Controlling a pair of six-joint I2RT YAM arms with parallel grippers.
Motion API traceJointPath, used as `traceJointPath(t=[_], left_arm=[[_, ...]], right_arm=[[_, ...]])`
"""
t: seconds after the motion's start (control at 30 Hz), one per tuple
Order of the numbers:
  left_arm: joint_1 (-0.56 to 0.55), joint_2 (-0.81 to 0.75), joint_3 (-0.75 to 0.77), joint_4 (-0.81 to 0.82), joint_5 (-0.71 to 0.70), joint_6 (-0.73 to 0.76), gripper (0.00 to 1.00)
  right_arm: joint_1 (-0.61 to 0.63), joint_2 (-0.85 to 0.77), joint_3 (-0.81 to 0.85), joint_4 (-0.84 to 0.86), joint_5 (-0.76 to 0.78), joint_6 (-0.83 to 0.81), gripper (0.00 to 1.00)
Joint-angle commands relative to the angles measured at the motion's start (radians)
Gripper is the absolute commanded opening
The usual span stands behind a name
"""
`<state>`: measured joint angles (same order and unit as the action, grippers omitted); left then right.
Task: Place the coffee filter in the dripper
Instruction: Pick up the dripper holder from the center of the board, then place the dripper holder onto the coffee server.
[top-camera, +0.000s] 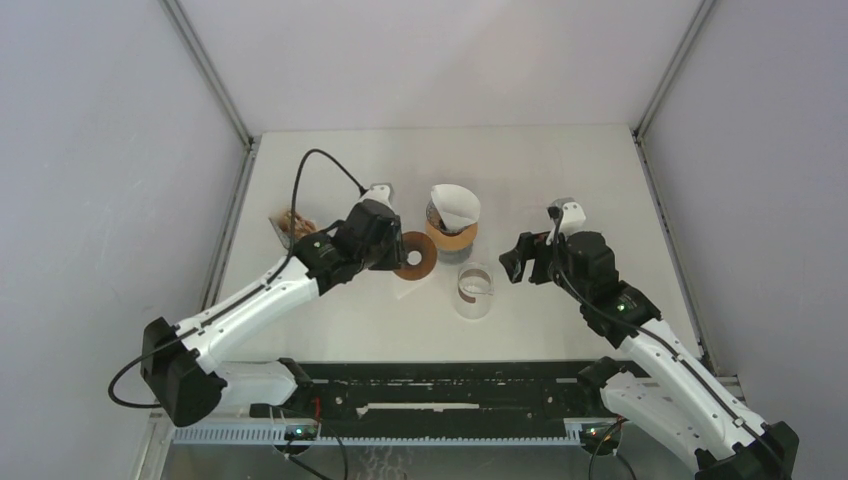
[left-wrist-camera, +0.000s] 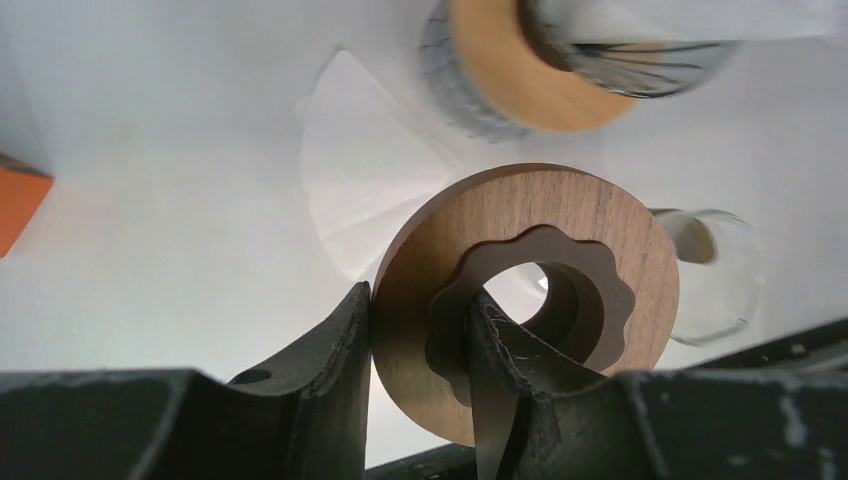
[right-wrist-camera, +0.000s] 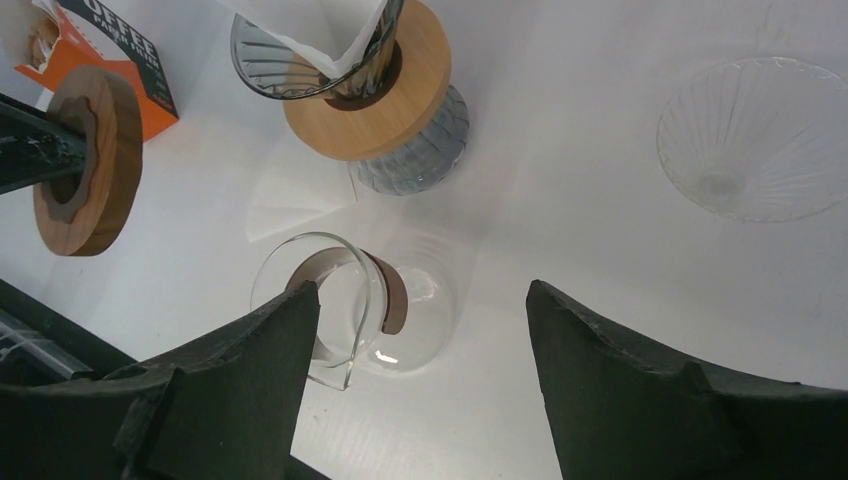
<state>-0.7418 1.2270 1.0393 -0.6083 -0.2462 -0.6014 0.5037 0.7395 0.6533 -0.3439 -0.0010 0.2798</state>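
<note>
**Left gripper** (left-wrist-camera: 415, 300): I have it clenched on the wooden ring (left-wrist-camera: 600, 215). One finger lies against the outer rim and the other passes through the centre hole, so the ring is held by one side. Just beyond the ring a flat paper filter (left-wrist-camera: 370, 190) lies on the table (top-camera: 550, 170). Farther out and to the gripper's right stands the dripper (left-wrist-camera: 520, 80), blurred in the left wrist view. An orange box (left-wrist-camera: 20, 195) sits far off to the gripper's left.

**Right gripper** (right-wrist-camera: 440, 330): released, jaws wide apart, grasping nothing. Below it, nearer its left finger, is a clear glass cup (right-wrist-camera: 350, 310) with a brown band. Beyond the cup I see the dripper as a dark glass cone in a pale wooden collar on a ribbed glass base. The coffee filter (right-wrist-camera: 310, 30), white and opened, sits inside that cone, its edge rising above the rim. Off to this gripper's right a clear ribbed glass cone (right-wrist-camera: 750, 135) rests on the table, well apart from the dripper.

**Overhead:** the dripper stands between the two grippers, slightly beyond both.
</note>
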Motion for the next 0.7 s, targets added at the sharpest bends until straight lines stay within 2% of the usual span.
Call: traceJointPath(t=[0.0, 0.2, 0.4, 0.67], left_arm=[[-0.065, 0.02, 0.144, 0.002, 0.001, 0.019, 0.17], [-0.144, 0.137, 0.271, -0.013, 0.008, 0.05, 0.17], [-0.191, 0.258, 0.404, -0.062, 0.017, 0.089, 0.17], [-0.233, 0.369, 0.49, -0.102, 0.052, 0.113, 0.18]], right_arm=[[0.0, -0.006, 0.028, 0.008, -0.012, 0.017, 0.84], [0.001, -0.033, 0.028, -0.008, 0.024, 0.018, 0.84], [0.001, -0.077, 0.028, -0.047, 0.144, 0.036, 0.84], [0.0, -0.119, 0.027, -0.09, 0.278, 0.068, 0.84]])
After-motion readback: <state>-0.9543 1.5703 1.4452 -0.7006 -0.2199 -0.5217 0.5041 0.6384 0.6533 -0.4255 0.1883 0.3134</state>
